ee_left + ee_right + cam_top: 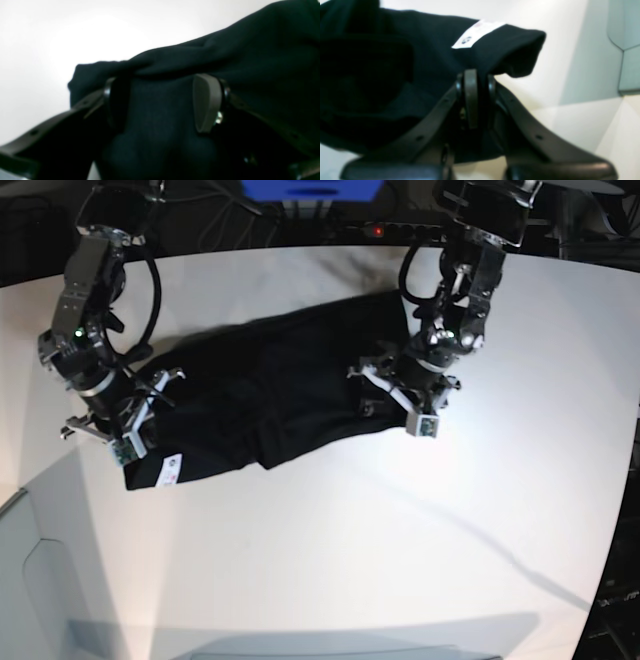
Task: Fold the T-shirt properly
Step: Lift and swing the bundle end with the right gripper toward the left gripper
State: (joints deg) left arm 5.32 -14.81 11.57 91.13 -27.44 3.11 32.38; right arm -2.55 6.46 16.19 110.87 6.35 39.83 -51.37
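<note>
White tabletop point(330, 550) holds the black T-shirt point(270, 400), bunched across the upper middle of the base view. Right gripper point(476, 82) pinches its labelled edge at left; left gripper point(165, 100), jaws spread, straddles cloth at right. Likely mid-fold; next, the left draws away while the right carries its edge over to the right.

Two arms reach down from the far side. The right claw point(476, 100) is pinched nearly closed; the left claw point(165, 105) stands spread wide.
</note>
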